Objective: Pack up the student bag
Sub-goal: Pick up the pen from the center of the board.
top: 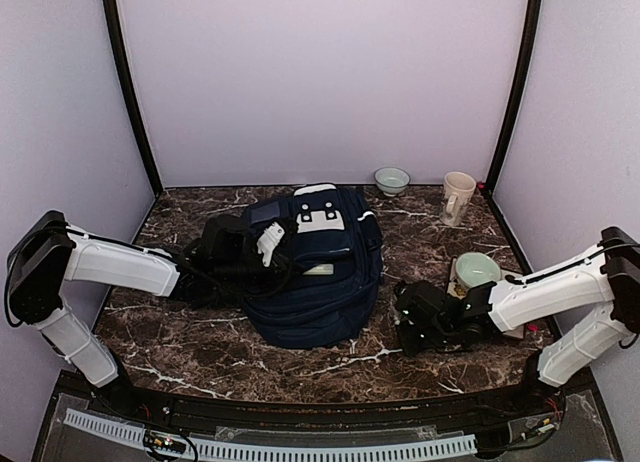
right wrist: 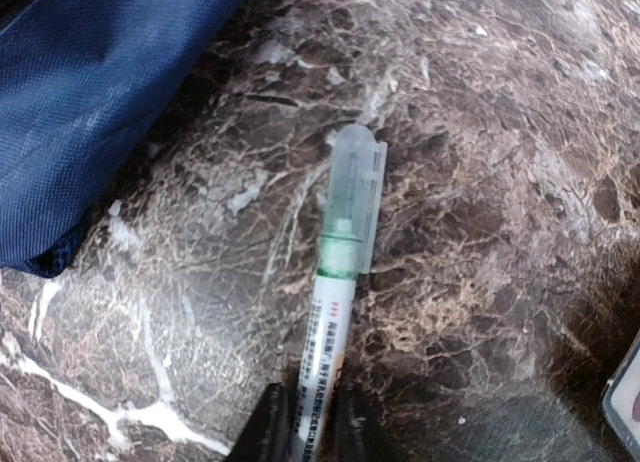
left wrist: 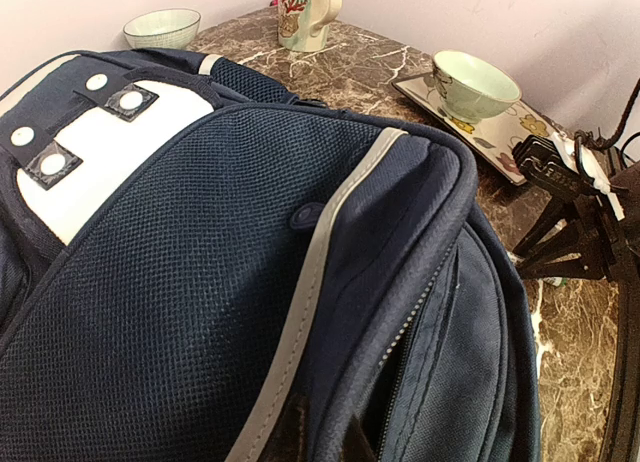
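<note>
The student bag (top: 320, 282) lies flat in the middle of the table, navy blue with a grey-white patch near its top. My left gripper (top: 262, 254) rests on the bag's left side. In the left wrist view the left gripper (left wrist: 322, 444) is shut on a fold of the bag (left wrist: 200, 262) beside the grey stripe and the partly open zipper. My right gripper (top: 410, 317) is low on the table just right of the bag. Seen from the right wrist, the right gripper (right wrist: 312, 432) is closing on the white barrel of a green-capped marker pen (right wrist: 345, 252) lying on the marble, a bag corner (right wrist: 90, 92) to its left.
A green bowl (top: 476, 270) sits on a patterned tray (top: 515, 278) by the right arm. A cream mug (top: 457, 197) and a small bowl (top: 391, 179) stand at the back right. Walls enclose the table on three sides.
</note>
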Motion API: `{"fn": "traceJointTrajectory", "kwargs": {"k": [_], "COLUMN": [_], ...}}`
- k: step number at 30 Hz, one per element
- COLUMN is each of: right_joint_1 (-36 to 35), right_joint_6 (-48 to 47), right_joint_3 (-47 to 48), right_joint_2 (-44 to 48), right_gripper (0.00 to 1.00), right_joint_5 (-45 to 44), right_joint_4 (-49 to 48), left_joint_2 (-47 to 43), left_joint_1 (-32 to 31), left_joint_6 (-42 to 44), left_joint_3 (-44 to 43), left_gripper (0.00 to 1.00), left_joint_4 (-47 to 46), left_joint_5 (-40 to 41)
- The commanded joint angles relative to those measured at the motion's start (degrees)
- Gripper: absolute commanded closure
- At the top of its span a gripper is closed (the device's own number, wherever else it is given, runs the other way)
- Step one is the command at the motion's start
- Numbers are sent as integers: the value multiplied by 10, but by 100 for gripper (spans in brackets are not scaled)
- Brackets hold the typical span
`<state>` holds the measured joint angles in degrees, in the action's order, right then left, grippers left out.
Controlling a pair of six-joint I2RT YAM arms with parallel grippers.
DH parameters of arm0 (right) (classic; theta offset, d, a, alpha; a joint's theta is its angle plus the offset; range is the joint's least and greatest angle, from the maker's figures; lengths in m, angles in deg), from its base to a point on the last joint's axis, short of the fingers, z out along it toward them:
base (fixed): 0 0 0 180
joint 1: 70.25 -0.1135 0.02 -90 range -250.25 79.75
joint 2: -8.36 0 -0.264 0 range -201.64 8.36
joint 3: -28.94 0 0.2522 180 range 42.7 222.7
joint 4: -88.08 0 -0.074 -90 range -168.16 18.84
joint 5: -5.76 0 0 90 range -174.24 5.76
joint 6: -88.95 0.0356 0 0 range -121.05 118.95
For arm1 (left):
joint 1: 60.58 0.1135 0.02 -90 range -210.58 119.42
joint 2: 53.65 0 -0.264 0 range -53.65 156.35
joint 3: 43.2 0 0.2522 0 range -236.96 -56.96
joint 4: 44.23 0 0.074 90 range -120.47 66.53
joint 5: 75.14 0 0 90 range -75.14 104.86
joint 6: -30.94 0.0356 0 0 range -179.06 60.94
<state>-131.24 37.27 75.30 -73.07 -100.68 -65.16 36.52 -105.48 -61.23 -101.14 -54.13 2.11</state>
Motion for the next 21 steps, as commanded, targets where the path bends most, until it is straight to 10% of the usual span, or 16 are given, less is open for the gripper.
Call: {"fn": "traceJointTrajectory", "kwargs": {"k": [1, 21], "right_joint_1": [-10, -13], "right_joint_6": [-1, -32], "right_joint_3": [-11, 4], "right_joint_2": [-38, 55], "right_gripper": [88, 100], "right_joint_5": [10, -104], "right_joint_4": [34, 52], "left_joint_2": [-19, -31], "left_joint_1": [-2, -2], "left_joint_6": [-9, -16], "left_joint_3": [5, 9], "left_gripper": [100, 100], "left_joint_4": [40, 32], "left_joint_5": [6, 18]}}
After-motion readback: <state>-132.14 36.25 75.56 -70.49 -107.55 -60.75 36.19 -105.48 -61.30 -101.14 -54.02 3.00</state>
